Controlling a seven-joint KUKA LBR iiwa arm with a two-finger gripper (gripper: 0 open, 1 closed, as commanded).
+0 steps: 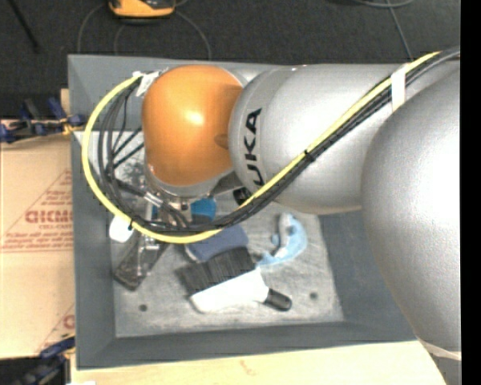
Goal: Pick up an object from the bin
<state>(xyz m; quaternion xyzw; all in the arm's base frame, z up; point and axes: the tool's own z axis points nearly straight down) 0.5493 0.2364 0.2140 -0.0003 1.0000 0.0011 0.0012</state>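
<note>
Nearest the camera looms the silver arm (329,127), sweeping in from the right and covering much of the bin (92,311). At its wrist sits a rounded orange cover (188,127), and a yellow-and-black cable (92,179) loops out from that cover and curls back under it. Below the cover the pincer (135,273) hangs down, its tip close to the grey floor, though whether it touches cannot be told. Whether it stands apart or together cannot be told either, since the wrist and the cable hide most of it and its tip reads only as one dark shape. Closest to the pincer is a brush (224,279) lying flat just to its right at about the level of the tip, apart from it. Its black bristles are on the side towards the pincer, and its white handle runs away from the pincer to a dark end. Beyond the bristles, to the right of the pincer and a little farther back, lies a dark blue piece (216,243), touching or overlapping the brush. Farther right again, well apart from the pincer, a pale blue curved piece (293,239) rests beside the arm. A small bright blue bit (202,208) shows just under the orange cover, above and to the right of the pincer; it may be a loose thing or part of the wrist.
</note>
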